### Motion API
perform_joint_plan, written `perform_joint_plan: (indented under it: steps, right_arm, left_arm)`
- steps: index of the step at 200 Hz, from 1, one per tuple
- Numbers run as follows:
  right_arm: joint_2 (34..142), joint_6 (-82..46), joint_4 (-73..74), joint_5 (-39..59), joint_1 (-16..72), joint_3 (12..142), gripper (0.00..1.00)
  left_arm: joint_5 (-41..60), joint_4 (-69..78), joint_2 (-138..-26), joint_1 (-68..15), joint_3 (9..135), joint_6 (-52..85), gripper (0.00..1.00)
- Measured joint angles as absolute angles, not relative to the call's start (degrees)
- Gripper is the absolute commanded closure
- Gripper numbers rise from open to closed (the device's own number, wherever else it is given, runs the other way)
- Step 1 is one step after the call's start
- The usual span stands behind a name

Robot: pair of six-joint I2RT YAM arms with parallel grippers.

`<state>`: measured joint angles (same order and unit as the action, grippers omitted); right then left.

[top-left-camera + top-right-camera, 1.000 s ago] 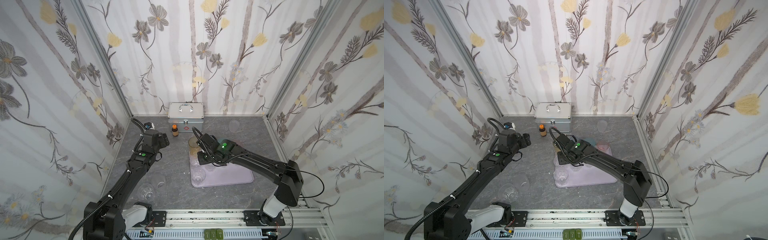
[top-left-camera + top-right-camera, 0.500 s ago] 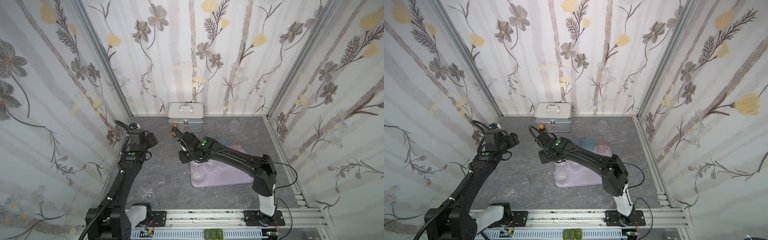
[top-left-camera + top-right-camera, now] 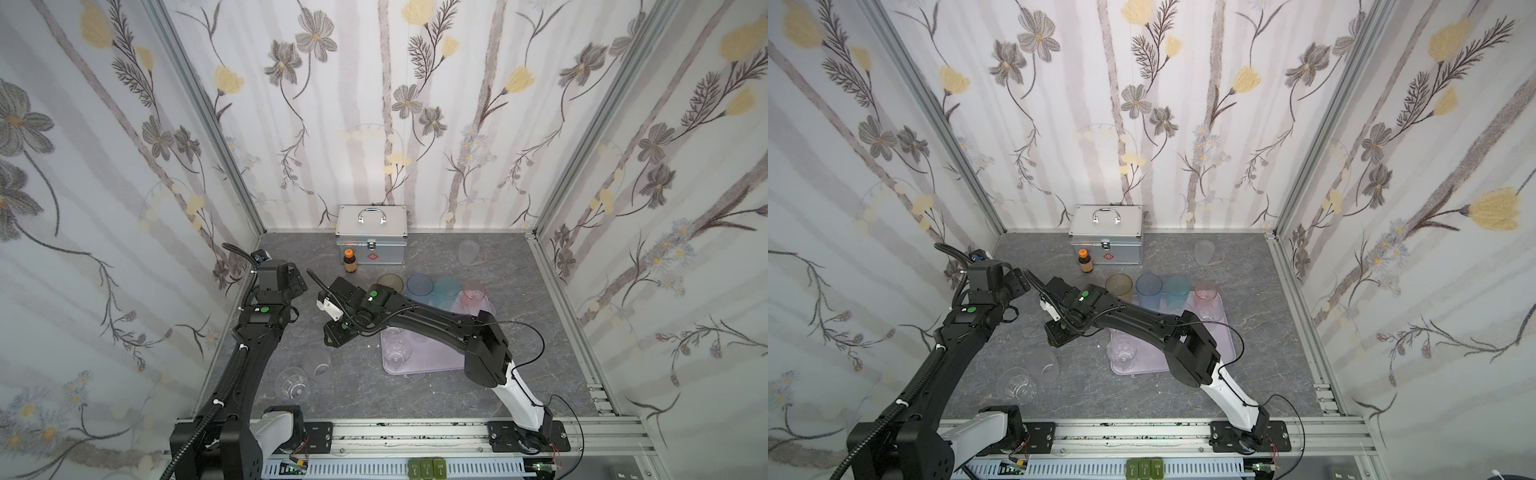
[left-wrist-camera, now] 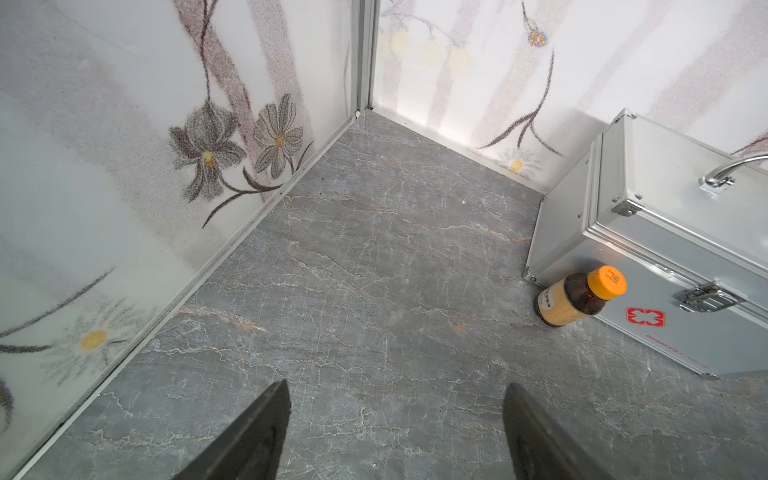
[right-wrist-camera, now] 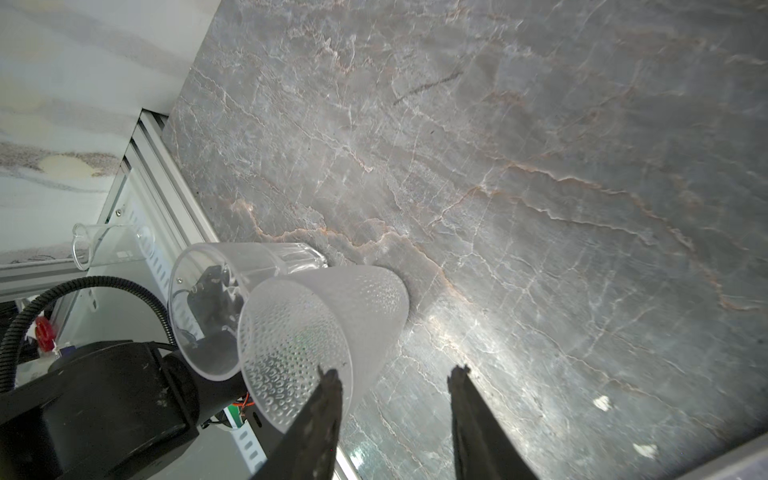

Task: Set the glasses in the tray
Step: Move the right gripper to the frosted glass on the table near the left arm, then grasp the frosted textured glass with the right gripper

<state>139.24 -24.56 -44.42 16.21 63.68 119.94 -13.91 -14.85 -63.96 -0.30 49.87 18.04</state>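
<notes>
Fingers (image 5: 320, 424) of right gripper (image 5: 395, 411) partly apart, empty, over tabletop (image 5: 540, 166), just beside frosted glass (image 5: 332, 316) and clear glass (image 5: 266, 257); left gripper (image 4: 395, 432) spread wide, empty, near back-left corner. Further right, tray (image 3: 436, 359) with clear glasses (image 3: 397, 353), tinted glasses (image 3: 419, 284) along far edge.

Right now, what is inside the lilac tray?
A clear faceted glass stands in the lilac tray's near left corner; the amber tumbler, blue tumbler, teal tumbler and pink tumbler line its far edge. The right arm crosses the tray's middle, so whatever stands there is mostly hidden.
</notes>
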Motion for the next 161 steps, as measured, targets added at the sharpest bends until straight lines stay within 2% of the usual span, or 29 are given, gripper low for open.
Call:
perform_joint_plan:
  steps: [80, 161]
  right_arm:
    - [142.7, -24.3, -45.1, 18.6, 64.5, 120.0, 0.64]
    - [138.6, -24.6, -44.1, 20.1, 63.5, 120.4, 0.58]
  left_arm:
    - [-13.6, -14.9, -64.1, -0.3, 49.7, 18.5, 0.18]
    - [-14.7, -15.2, -63.8, -0.3, 50.2, 18.0, 0.17]
